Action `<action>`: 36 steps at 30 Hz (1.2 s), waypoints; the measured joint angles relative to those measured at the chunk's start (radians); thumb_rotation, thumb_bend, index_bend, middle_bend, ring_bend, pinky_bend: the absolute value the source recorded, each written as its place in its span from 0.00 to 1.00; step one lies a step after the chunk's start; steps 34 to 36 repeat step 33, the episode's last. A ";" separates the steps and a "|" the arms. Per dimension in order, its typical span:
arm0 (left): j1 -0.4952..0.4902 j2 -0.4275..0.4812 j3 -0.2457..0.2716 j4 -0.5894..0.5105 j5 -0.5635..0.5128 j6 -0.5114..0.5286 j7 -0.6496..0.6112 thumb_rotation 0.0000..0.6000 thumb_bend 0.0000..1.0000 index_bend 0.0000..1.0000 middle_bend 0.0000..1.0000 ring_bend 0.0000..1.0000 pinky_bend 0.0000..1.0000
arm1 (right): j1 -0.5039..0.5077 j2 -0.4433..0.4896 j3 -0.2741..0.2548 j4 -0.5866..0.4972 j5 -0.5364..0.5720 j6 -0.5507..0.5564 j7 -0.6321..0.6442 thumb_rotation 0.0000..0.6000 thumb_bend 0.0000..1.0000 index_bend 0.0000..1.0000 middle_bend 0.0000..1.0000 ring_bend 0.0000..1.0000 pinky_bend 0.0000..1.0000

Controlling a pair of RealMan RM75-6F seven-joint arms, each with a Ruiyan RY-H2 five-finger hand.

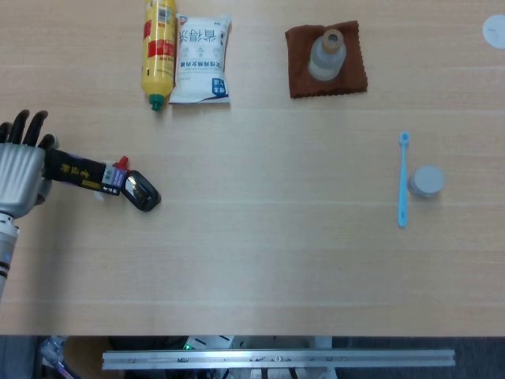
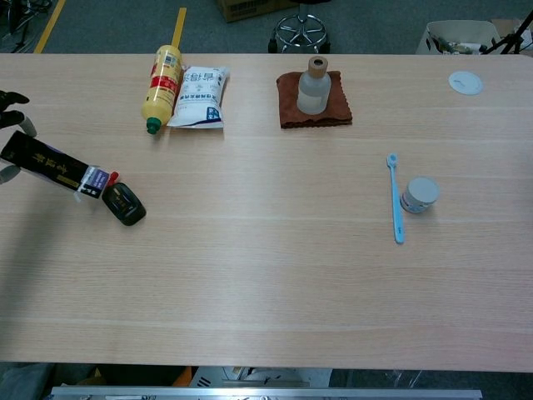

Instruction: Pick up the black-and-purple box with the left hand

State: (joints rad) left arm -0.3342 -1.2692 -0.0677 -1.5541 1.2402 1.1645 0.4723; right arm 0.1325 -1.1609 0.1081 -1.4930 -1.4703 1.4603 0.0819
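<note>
My left hand [image 1: 20, 162] sits at the far left edge of the head view and grips one end of the long black-and-purple box [image 1: 83, 174]. The box [image 2: 54, 167] is off the table and points right, its purple end hanging just above and left of a small black bottle with a red cap [image 1: 139, 189]. In the chest view only black fingertips [image 2: 10, 108] of that hand show at the left border. No view shows my right hand.
A yellow bottle [image 1: 158, 51] and a white pouch [image 1: 202, 59] lie at the back left. A clear bottle [image 1: 327, 54] stands on a brown cloth [image 1: 347, 75]. A blue toothbrush [image 1: 402, 180] and small grey jar [image 1: 427, 181] lie at right. White disc [image 2: 465, 82] far right.
</note>
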 measured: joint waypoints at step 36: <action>0.264 0.081 0.006 -0.060 0.221 0.427 -0.345 1.00 0.34 0.42 0.37 0.34 0.41 | 0.028 0.018 -0.010 -0.067 -0.005 -0.067 0.014 1.00 0.31 0.30 0.30 0.31 0.40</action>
